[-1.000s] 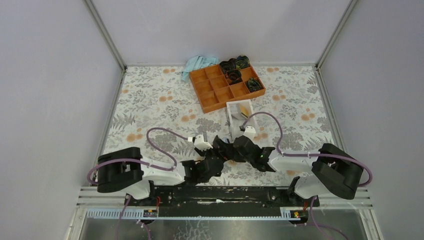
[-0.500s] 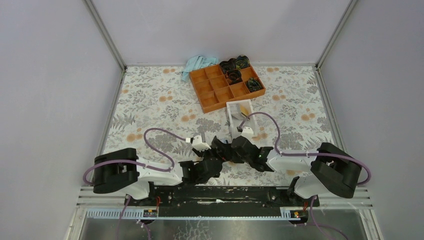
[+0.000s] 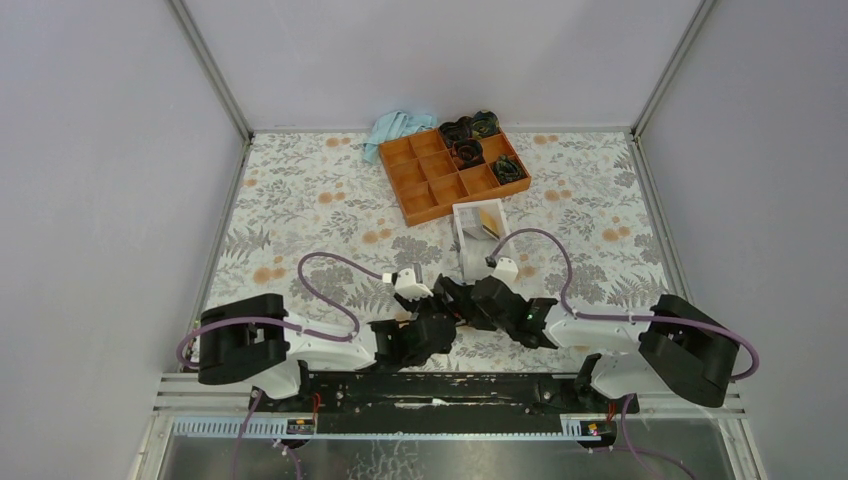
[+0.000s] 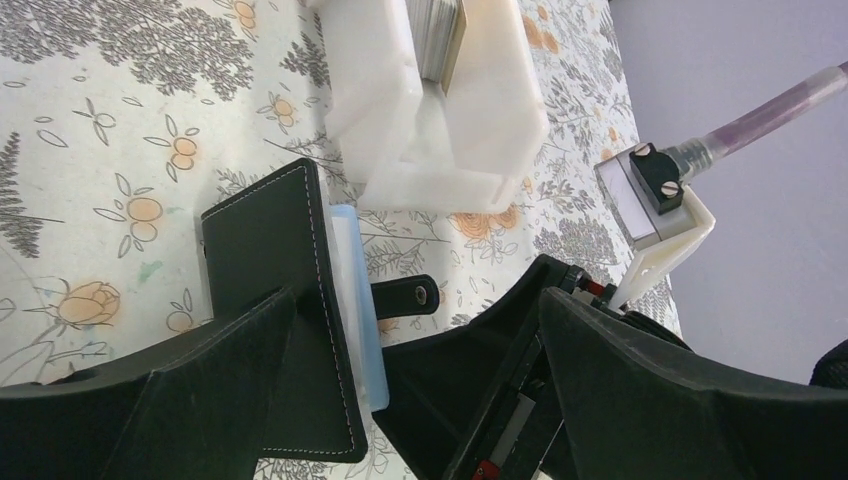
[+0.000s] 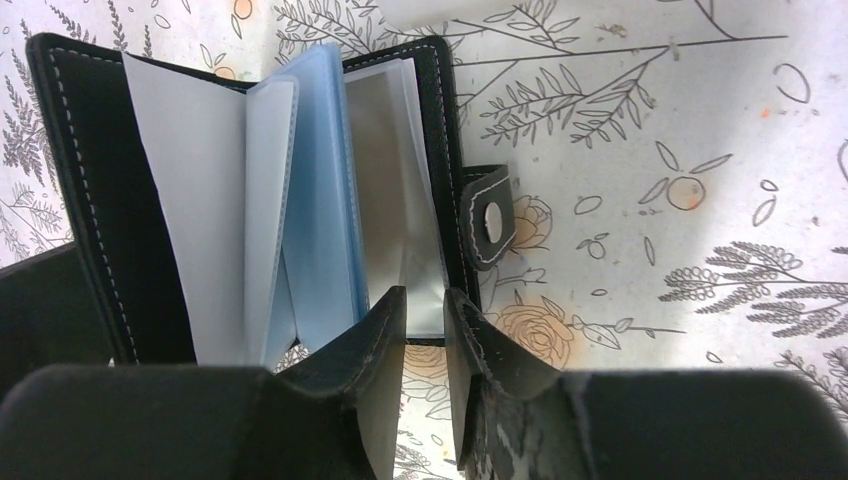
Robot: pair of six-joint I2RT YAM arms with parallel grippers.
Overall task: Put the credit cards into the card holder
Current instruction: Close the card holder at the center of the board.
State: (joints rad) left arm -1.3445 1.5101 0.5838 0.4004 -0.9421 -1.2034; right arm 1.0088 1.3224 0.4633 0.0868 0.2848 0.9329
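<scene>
The card holder (image 5: pixel 250 190), a black wallet with a snap tab (image 5: pixel 488 225), lies open on the floral cloth, its light-blue and clear sleeves fanned out. My right gripper (image 5: pixel 425 310) stands at the near edge of a clear sleeve, its jaws a narrow gap apart with cloth showing between them. My left gripper (image 4: pixel 418 295) is wide open around the card holder (image 4: pixel 285 290), whose black cover leans on the left finger (image 4: pixel 200 380). The credit cards (image 3: pixel 488 222) stand yellow in the white box (image 3: pixel 466 238), seen edge-on (image 4: pixel 440 45) in the left wrist view.
An orange compartment tray (image 3: pixel 420 185) with dark coiled items sits behind the white box (image 4: pixel 480 130). A light-blue cloth (image 3: pixel 398 128) lies at the back wall. Both wrists crowd together near the table's front middle (image 3: pixel 450 305).
My right gripper's jaws have parted a little at the sleeve. Both wrists have shifted slightly to the right. The left jaws stay wide.
</scene>
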